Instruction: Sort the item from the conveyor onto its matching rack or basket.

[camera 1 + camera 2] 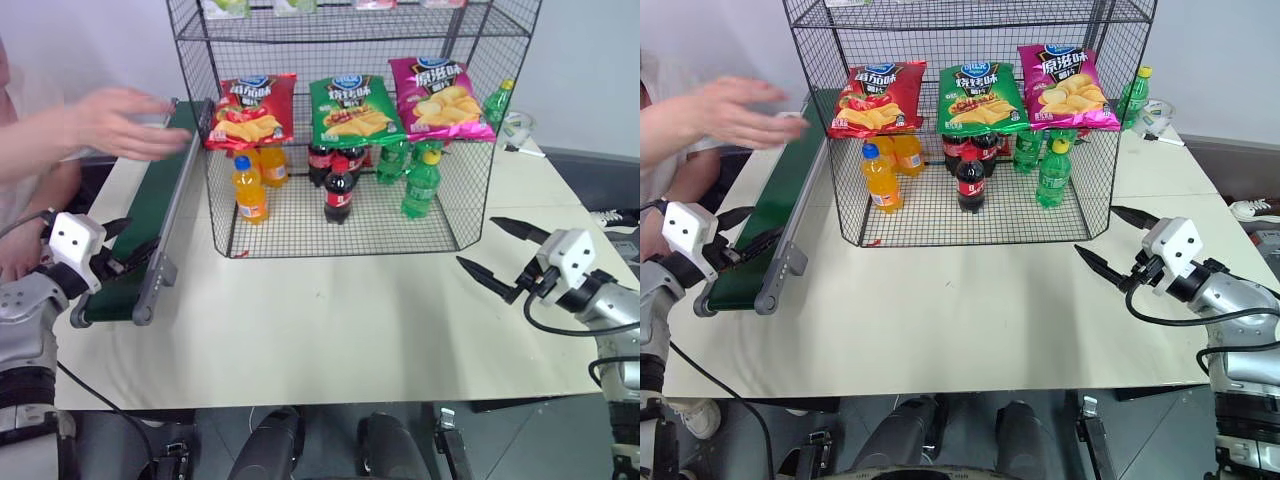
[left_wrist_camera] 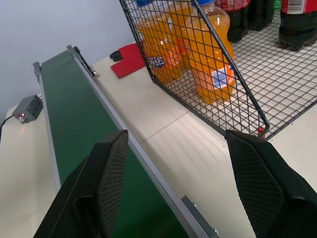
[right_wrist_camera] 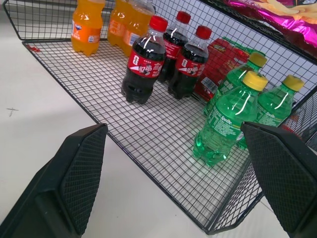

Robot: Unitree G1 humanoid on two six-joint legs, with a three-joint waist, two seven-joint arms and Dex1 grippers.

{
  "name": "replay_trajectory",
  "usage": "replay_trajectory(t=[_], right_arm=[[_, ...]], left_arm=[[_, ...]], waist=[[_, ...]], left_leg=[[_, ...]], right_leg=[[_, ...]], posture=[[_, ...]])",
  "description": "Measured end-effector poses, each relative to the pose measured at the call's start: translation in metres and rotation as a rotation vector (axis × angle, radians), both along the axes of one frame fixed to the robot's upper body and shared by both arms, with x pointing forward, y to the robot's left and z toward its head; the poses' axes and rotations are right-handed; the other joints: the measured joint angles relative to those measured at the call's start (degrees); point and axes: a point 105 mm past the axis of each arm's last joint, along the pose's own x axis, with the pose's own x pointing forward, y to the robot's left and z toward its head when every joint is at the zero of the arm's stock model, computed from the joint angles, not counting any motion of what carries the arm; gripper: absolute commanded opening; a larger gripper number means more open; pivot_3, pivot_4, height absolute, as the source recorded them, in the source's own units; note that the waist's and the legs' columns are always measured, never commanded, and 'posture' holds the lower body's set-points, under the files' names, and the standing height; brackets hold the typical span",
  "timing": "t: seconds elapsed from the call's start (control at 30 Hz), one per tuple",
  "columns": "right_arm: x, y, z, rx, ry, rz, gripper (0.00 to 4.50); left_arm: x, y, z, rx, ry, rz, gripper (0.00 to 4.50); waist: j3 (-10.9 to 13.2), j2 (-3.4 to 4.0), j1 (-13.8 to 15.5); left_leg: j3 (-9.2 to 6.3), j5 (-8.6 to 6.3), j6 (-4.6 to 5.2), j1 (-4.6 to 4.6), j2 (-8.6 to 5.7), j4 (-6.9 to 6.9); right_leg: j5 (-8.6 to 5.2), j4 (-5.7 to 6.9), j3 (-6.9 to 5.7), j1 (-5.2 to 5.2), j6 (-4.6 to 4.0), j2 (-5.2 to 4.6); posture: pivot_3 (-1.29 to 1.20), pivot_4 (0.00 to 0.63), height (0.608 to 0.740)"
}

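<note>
A red snack bag (image 1: 250,110) with a blue round logo hangs at the front of the black wire rack (image 1: 462,190), on its middle tier. A green bag (image 1: 352,110) and a magenta bag (image 1: 440,98) hang to its right. The dark-green conveyor (image 1: 160,200) runs along the rack's left side, and the stretch of belt (image 2: 74,124) in view is bare. A person's hand (image 1: 125,120) hovers over the belt's far end. My left gripper (image 1: 122,248) is open beside the belt's near end. My right gripper (image 1: 505,255) is open over the table, off the rack's right front corner.
On the rack's bottom tier stand orange soda bottles (image 1: 250,190), cola bottles (image 1: 338,190) and green bottles (image 1: 422,185). A small grey box (image 2: 28,108) with a red light sits beside the conveyor. A flat red object (image 2: 130,59) lies between the conveyor and the rack.
</note>
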Motion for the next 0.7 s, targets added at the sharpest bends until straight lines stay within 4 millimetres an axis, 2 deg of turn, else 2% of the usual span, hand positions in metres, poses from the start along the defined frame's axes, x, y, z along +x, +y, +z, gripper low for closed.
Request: replay_trajectory(t=[0.17,0.7], right_arm=[[0.000,0.003,-0.003,-0.004,0.011,0.016,4.50],[0.000,0.004,-0.007,-0.018,0.023,0.026,4.50]], left_arm=[[-0.007,0.000,-0.015,-0.020,0.039,0.001,3.24],[-0.006,0.000,-0.013,-0.019,0.032,0.004,3.24]], waist=[[0.0,-0.01,-0.1],[0.0,0.00,0.0]], left_leg=[[-0.01,0.00,0.00,0.00,0.00,-0.01],[-0.02,0.00,0.00,0.00,0.00,-0.02]], right_leg=[[0.00,0.00,0.00,0.00,0.00,0.00],[0.00,-0.01,-0.01,0.00,-0.01,0.00]], posture=[[0.00,0.150,0.740],[0.00,0.150,0.740]])
